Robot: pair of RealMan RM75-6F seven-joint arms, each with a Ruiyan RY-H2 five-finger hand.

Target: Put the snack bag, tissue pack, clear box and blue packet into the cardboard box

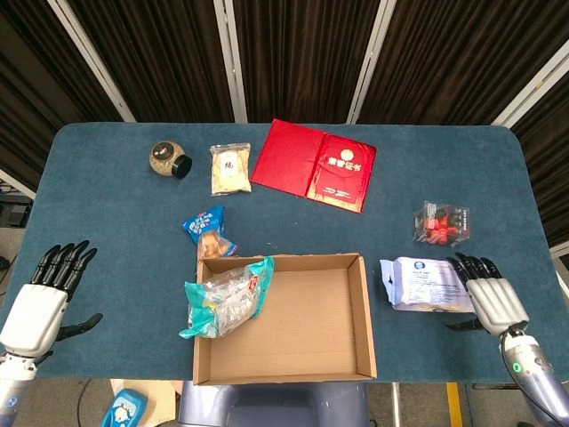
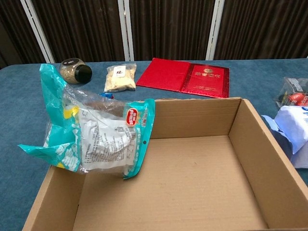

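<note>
Fingers (image 1: 64, 263) of my left hand (image 1: 37, 307), black on a white palm shell, are straight and apart, thumb out to the side, holding nothing; the hand sits at the table's near left edge, well apart from every item. My right hand (image 1: 489, 297) has its fingertips (image 1: 468, 264) just at the near right end of the white-and-blue tissue pack (image 1: 429, 285); I cannot tell from the head view whether they touch it. The fingers are extended and grip nothing. Neither hand shows in the chest view.

Items as I see them:
- Open brown cardboard box (image 1: 307, 366), at the near middle of the blue cloth-covered table (image 1: 98, 213).
- Crinkled teal-and-clear snack bag (image 1: 224, 298), draped over the box's left wall, partly inside and partly hanging outside; in the chest view (image 2: 91, 137) it leans against that wall.
- Small blue packet (image 1: 207, 228), on the cloth just beyond the box's far left corner.
- Small clear box with red contents (image 1: 442, 223), beyond the tissue pack, right side of the table.
- Tissue pack lying flat, just right of the cardboard box.
- Red folder lying open (image 1: 313, 164), far middle.
- Pale beige pouch (image 1: 229, 169), left of the folder.
- Round jar with black lid (image 1: 168, 160), on its side, far left.
</note>
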